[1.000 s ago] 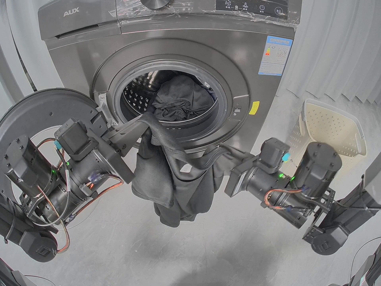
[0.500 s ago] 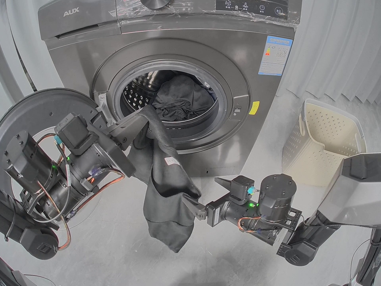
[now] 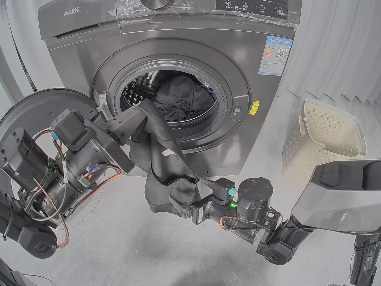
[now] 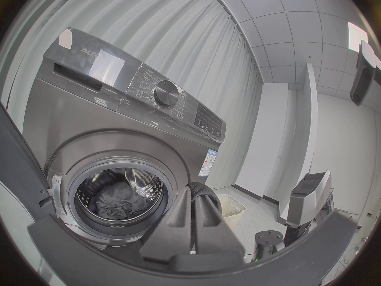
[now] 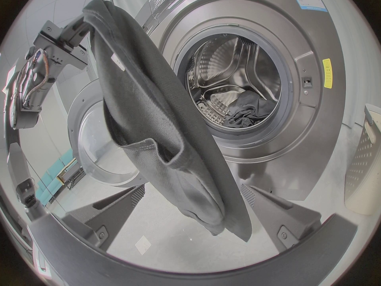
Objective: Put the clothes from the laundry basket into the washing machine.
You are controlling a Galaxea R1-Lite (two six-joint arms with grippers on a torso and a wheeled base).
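Logo [image 3: 71, 11] on washer [image 3: 79, 68], upper left, blue label [image 3: 275, 55], upper right, yellow sticker [image 3: 254, 107] right of centre, print unreadable.

The garment [image 3: 166, 167] drapes over the left gripper, partly hiding its jaws, and the left arm [image 3: 79, 155] covers part of the door [image 3: 35, 108]. The right arm [image 3: 337, 195] hides the basket's [image 3: 329, 132] lower corner. In the left wrist view, the left gripper [image 4: 193, 203] hides all but a loop of garment.
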